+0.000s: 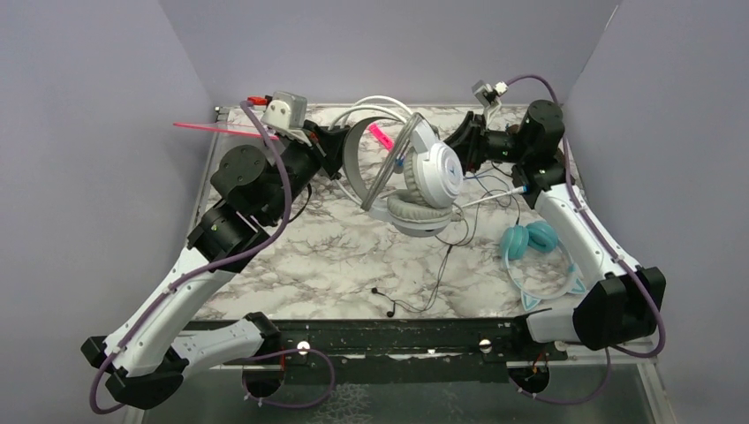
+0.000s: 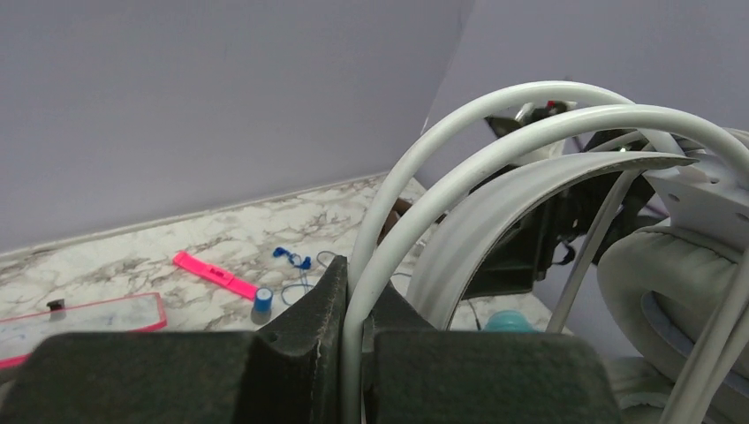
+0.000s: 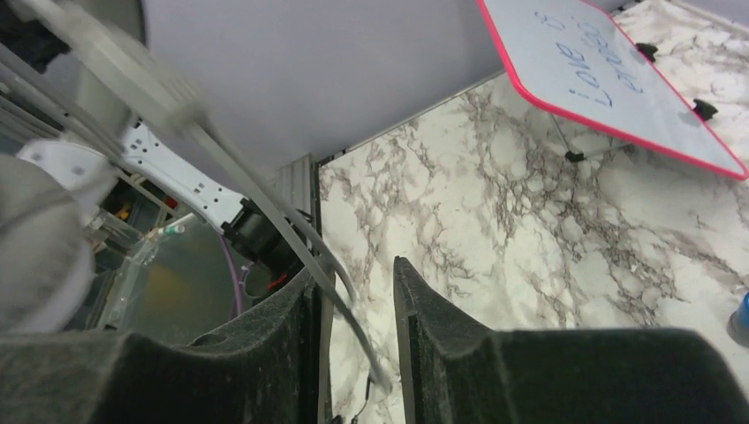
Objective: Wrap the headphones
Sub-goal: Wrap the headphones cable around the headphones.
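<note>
The white-grey headphones (image 1: pixel 437 172) hang above the back middle of the marble table (image 1: pixel 327 265). My left gripper (image 1: pixel 340 150) is shut on their thin white headband wires (image 2: pixel 459 168); a grey ear cushion (image 2: pixel 654 283) fills the right of the left wrist view. My right gripper (image 1: pixel 461 146) sits just right of the cups. Its jaws (image 3: pixel 353 291) stand apart, with the grey cord (image 3: pixel 265 203) running loosely between them. The teal cat-ear headphones (image 1: pixel 530 243) lie at the right by the right arm and also show in the left wrist view (image 2: pixel 505 320). The brown set is only partly in view.
A pink marker (image 1: pixel 382 135) and a red-framed whiteboard (image 1: pixel 221 128) lie at the back. Blue earbuds (image 2: pixel 291 258) and a blue cap (image 2: pixel 263 299) lie beside the marker. A thin black cord (image 1: pixel 433 274) trails towards the front edge. Grey walls close three sides.
</note>
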Action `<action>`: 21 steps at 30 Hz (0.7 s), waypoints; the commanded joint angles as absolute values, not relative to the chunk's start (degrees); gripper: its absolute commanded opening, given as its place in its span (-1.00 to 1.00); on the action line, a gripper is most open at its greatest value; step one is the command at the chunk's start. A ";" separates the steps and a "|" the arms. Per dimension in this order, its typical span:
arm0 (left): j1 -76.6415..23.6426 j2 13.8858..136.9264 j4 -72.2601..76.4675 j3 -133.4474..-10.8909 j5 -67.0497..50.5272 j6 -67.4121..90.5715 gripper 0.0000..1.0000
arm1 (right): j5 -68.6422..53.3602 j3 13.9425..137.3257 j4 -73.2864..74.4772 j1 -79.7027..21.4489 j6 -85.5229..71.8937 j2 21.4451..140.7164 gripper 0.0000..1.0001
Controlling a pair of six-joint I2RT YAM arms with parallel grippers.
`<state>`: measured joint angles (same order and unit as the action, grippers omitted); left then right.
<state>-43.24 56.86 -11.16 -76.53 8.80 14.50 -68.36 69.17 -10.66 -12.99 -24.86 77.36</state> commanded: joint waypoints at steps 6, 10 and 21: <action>-43.43 54.16 -2.74 -80.82 10.58 27.44 -1.00 | -70.20 60.69 -38.73 -13.06 -43.90 79.89 -0.30; -43.49 54.91 -2.24 -81.35 10.56 29.13 -1.00 | -69.73 57.90 -49.38 -14.15 -50.59 80.77 -0.28; -43.42 56.51 -5.99 -84.57 18.17 34.01 -1.00 | -57.90 53.04 -28.84 -12.12 -34.55 65.91 0.42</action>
